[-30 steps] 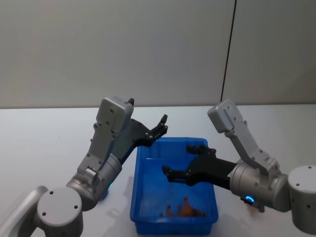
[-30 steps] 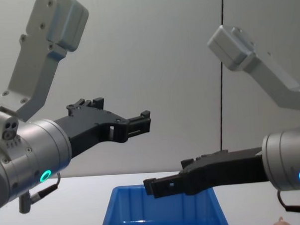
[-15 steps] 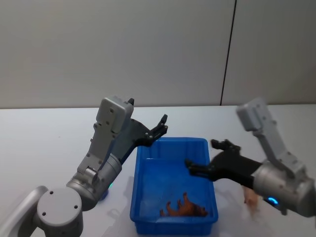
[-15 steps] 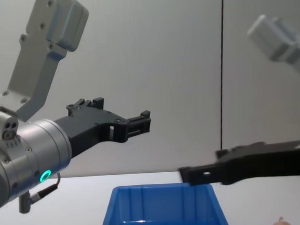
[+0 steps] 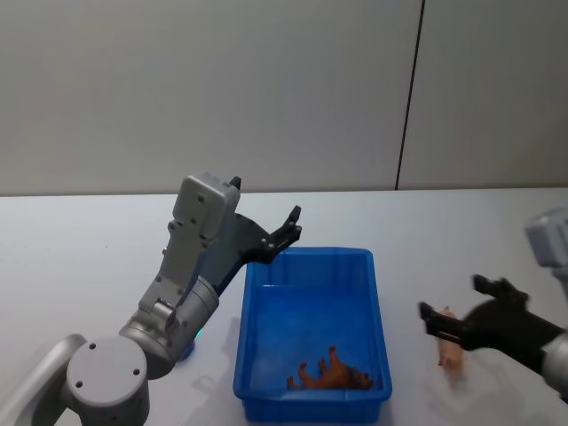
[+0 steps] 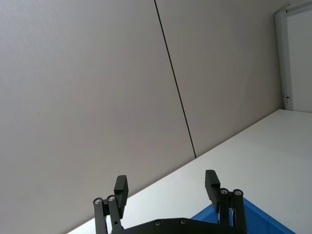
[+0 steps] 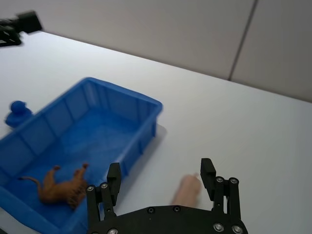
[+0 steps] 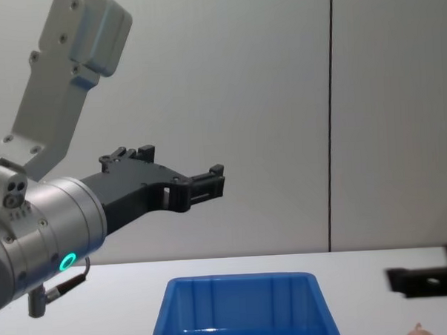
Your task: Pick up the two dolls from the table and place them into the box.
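Head view: one of two placements is complete. The lion doll (image 5: 330, 374) lies inside the box (image 5: 311, 257), well to the left of the right gripper (image 5: 454, 306). The pink doll (image 5: 451, 353) lies on the table (image 5: 89, 240) directly under that claw and is not yet grasped, so the task is judged about half done. The right arm reaches in low from the right edge. The left gripper (image 5: 288, 229) is held raised over the box's far left corner, its arm bent steeply upward. Left wrist view: the left gripper (image 6: 165, 185) is spread wide with nothing between its fingers, and a corner of the box (image 6: 253, 219) shows past them. Right wrist view: the right gripper (image 7: 161, 174) is spread and empty. The pink doll (image 7: 187, 190) sits on the table just ahead of it, between the finger lines. The box (image 7: 124, 92), with the lion doll (image 7: 63, 187) in it, stands off to the claw's left. Chest view: the left gripper (image 8: 209, 181) hangs well above the box rim (image 8: 243, 281). The right gripper (image 8: 429, 281) sits low at the right edge, just above the pink doll (image 8: 420, 330).
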Tool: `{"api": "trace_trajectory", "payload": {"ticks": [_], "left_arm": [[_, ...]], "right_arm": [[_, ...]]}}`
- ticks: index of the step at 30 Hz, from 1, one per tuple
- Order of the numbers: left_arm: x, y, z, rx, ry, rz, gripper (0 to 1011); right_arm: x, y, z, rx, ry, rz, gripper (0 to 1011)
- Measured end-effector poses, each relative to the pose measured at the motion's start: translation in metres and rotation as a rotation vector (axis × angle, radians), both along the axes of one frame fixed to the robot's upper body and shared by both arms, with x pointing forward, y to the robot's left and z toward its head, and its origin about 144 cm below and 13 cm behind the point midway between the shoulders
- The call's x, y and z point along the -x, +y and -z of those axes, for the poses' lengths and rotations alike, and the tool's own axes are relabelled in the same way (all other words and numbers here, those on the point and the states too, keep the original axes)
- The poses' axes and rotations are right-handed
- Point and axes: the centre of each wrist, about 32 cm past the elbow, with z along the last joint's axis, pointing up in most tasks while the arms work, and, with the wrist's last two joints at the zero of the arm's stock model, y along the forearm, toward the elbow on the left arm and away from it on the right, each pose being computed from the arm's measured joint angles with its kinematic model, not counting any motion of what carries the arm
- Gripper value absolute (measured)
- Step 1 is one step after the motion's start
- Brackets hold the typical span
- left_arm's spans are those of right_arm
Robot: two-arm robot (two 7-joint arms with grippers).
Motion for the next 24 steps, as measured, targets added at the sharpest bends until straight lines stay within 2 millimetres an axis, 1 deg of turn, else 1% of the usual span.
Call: {"api": "trace_trajectory", "payload": {"ticks": [1,2,5,9,16,24], "left_arm": [[0.000,0.000,0.000,0.000,0.000,0.000,1001],[0.000,0.000,0.000,0.000,0.000,0.000,1001],[0.000,0.000,0.000,0.000,0.000,0.000,1001],[0.000,0.000,0.000,0.000,0.000,0.000,1001],[0.000,0.000,0.000,0.000,0.000,0.000,1001],[0.000,0.000,0.000,0.000,0.000,0.000,1001]], "right_arm": [[0.004,-0.004,0.002,0.005,0.008,0.020,1001],[0.004,-0.004,0.002,0.005,0.008,0.020,1001],[0.012,-0.013,0.004,0.019,0.015,0.063,1001],[0.016,-0.018,0.006,0.028,0.020,0.086,1001],[0.015,-0.019,0.011,0.028,0.027,0.106,1001],[0.010,-0.016,0.019,0.030,0.052,0.138,1001]]}}
